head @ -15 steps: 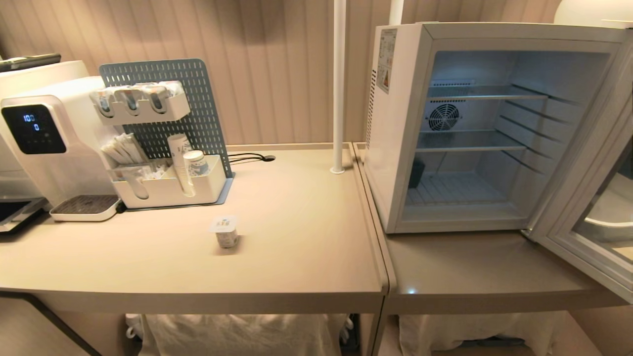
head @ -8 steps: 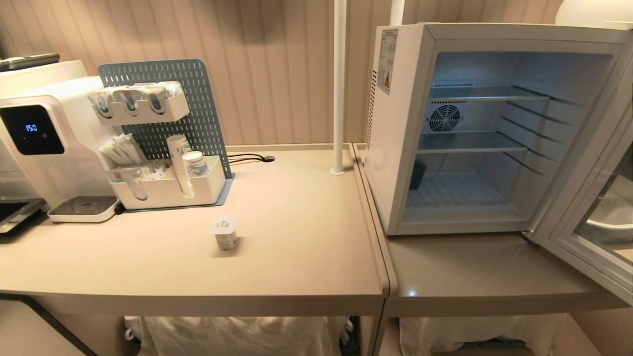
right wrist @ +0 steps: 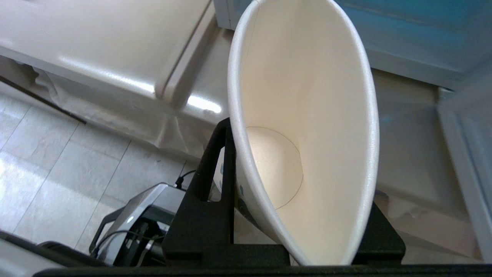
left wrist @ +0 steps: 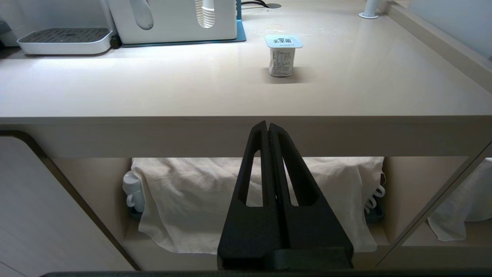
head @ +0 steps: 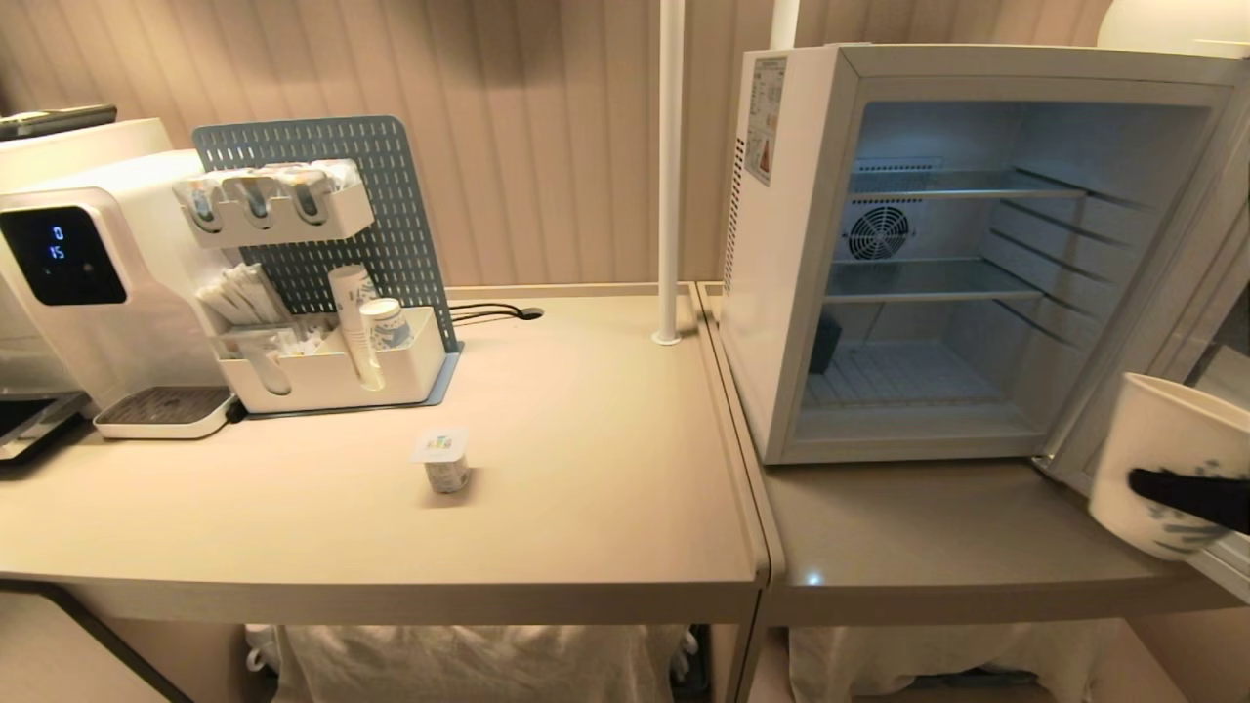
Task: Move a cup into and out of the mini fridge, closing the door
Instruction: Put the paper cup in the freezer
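Beige counter [head: 586,508] fills the scene, and at its near right corner the right claw [right wrist: 296,215] is clamped on the cup [head: 1162,459], squeezing its rim into an oval and holding it in the air, tilted, just in front of the door [head: 1211,322], which stands swung wide. Neither cup nor claw showed in the head view a second ago, so the arm has just brought it up, and I judge that placing it inside the empty mini fridge [head: 928,264] comes next. Everything else is unmoved: the foil-lidded pot [head: 444,459] sits mid-counter, while the left claw [left wrist: 269,130] hangs pressed together below the counter's front edge.
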Tool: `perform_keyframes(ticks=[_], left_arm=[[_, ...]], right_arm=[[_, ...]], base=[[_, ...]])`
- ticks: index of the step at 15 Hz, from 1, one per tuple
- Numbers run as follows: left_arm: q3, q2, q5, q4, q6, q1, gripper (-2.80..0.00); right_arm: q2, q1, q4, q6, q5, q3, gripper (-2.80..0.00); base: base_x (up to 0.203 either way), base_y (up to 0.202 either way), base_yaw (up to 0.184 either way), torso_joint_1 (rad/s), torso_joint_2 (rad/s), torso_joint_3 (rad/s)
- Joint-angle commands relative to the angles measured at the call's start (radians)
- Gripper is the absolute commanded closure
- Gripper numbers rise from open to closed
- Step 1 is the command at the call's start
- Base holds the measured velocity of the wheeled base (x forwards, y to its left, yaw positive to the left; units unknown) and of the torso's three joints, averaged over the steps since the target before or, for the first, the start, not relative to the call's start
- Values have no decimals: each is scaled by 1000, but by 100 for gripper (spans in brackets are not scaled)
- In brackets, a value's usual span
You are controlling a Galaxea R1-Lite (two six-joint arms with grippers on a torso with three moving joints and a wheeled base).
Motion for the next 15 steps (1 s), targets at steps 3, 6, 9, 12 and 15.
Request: perform_keyframes(ticks=[3, 6, 9, 12, 15], left_arm=[[0, 0, 0, -2, -1, -1, 0], [0, 0, -2, -4, -2, -1, 0], [0, 0, -1, -4, -2, -1, 0], [0, 0, -1, -4, -4, 1, 0], [0, 0, -1, -4, -4, -1, 0]], right_arm=[[605, -16, -338, -30, 48, -51, 0], [873, -35, -538, -37, 48, -159, 0], [1065, -44, -724, -26, -90, -320, 0], [1202, -43, -861, 18, -252, -472, 0], [1321, -41, -870, 26, -362, -613, 0]], base=[[0, 0, 0, 0, 0, 0], [0, 0, 0, 0, 0, 0], [0, 0, 0, 0, 0, 0], [0, 0, 0, 0, 0, 0], [0, 0, 0, 0, 0, 0]])
